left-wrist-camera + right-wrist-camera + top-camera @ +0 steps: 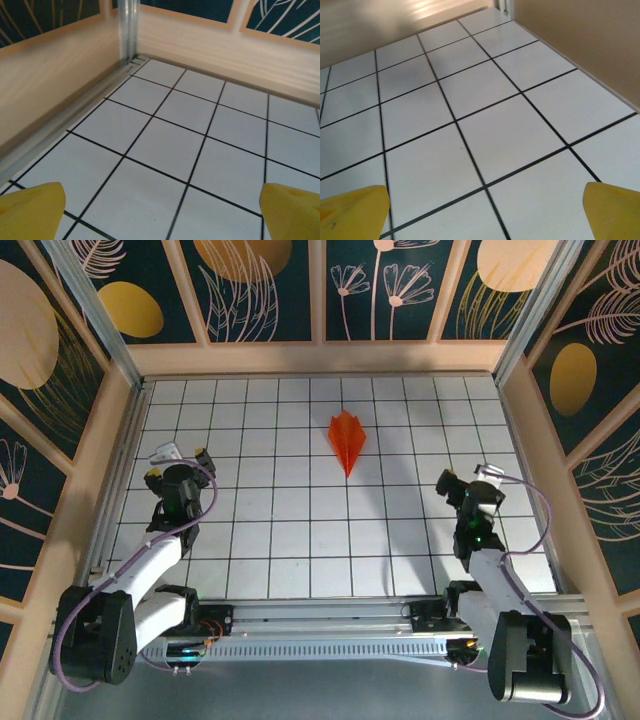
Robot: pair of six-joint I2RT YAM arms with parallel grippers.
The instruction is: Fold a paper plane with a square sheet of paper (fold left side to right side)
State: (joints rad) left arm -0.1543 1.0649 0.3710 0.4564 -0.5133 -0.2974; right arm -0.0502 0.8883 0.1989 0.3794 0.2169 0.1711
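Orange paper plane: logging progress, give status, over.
Left jaws open, right jaws open, both empty. Narrow pointed orange paper plane lies folded, centre-far, apart from both. Nothing blocking.

Bright orange paper plane [347, 437] on black-gridded white table [270, 540].

the left arm [150, 565] reaches forward from its base, forearm low, and the left gripper [185, 453] points away with its jaws spread wide and nothing between them. the right arm [497, 575] mirrors that pose, and the right gripper [467, 476] is equally wide and empty. in the left wrist view its yellow fingertips [32, 212] sit in the bottom corners; the right gripper's fingertips [355, 210] look the same in the right wrist view.
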